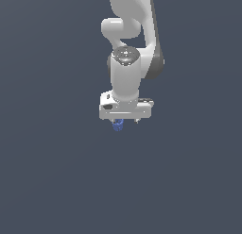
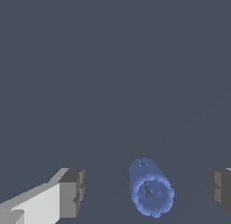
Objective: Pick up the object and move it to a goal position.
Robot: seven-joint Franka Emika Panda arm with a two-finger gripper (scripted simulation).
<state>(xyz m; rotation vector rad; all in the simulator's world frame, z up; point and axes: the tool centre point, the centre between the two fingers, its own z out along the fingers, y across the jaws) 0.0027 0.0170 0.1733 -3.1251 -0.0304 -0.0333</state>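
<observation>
The object (image 1: 117, 125) is a tiny bright-blue stubby cylinder that peeks out just under the white hand in the exterior view. In the wrist view the object (image 2: 151, 189) shows a ringed, hollow end and lies between the two fingers. My gripper (image 1: 125, 121) hangs straight down from the white arm and is open. In the wrist view the gripper (image 2: 145, 191) has its grey fingertips (image 2: 72, 191) far apart, with a clear gap between each and the cylinder. Neither fingertip touches it.
A plain dark grey-blue surface (image 1: 56, 181) fills both views. The white arm (image 1: 126, 72) rises above the hand toward the top of the exterior view.
</observation>
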